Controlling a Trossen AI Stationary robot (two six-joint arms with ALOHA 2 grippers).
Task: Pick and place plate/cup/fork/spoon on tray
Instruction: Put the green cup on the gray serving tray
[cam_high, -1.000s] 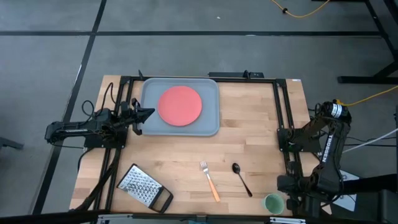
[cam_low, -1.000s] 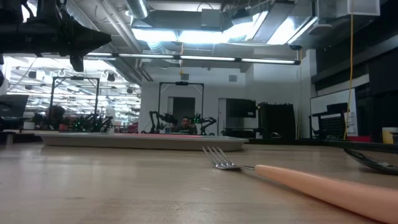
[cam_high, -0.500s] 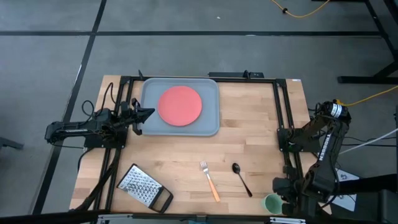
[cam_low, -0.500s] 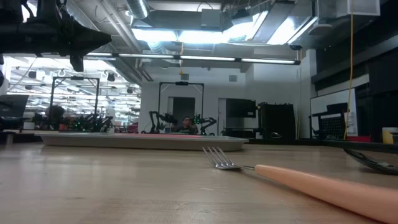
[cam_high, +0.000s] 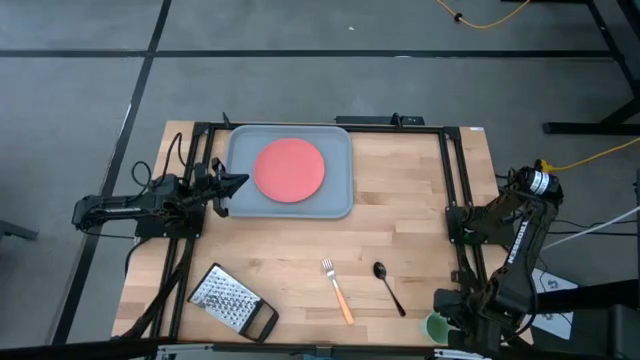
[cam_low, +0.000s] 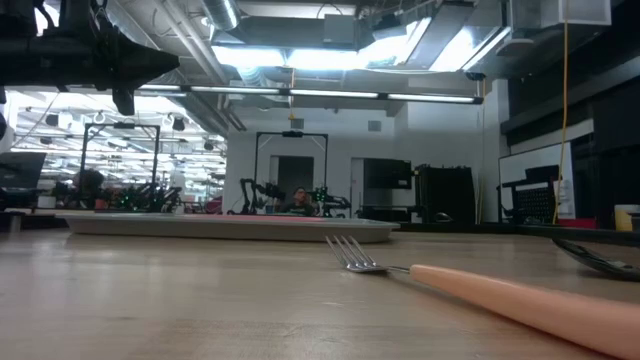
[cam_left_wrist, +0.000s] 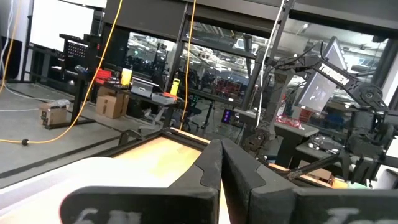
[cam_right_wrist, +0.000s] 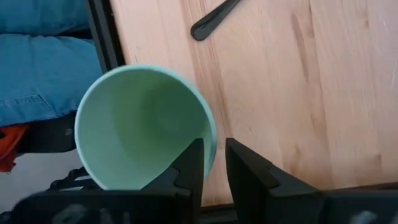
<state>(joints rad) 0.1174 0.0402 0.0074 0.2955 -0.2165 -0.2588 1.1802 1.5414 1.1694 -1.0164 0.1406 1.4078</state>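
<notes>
The coral-red plate (cam_high: 290, 169) lies flat on the grey-blue tray (cam_high: 340, 205) at the table's far left. Near the front edge, the orange-handled fork (cam_high: 337, 290) and the dark spoon (cam_high: 388, 287) lie flat on the wood. The pale green cup (cam_right_wrist: 140, 124) is at the near right corner, partly under my right gripper (cam_right_wrist: 214, 149), which is part open and points steeply down. My left gripper (cam_high: 238, 182) is shut and hovers at the tray's left rim, touching nothing. My right gripper straddles the cup's wall at the rim (cam_right_wrist: 210, 134), one finger (cam_right_wrist: 189, 168) inside the cup and the other (cam_right_wrist: 245, 174) outside. The fingers come from above, slanting down. The cup's mouth faces up toward the wrist. Its base is hidden, so I cannot tell whether it is clear of the table.
A metal grater (cam_high: 232, 303) with a black handle lies at the near left. Black frame rails (cam_high: 453, 180) run along both sides of the table. Blue cloth (cam_right_wrist: 37, 62) shows just beyond the near edge by the cup. Bare wood lies between the tray and the cutlery.
My right gripper has shifted a little toward the table's left edge and tipped further down, so it covers more of the cup in the high view.
</notes>
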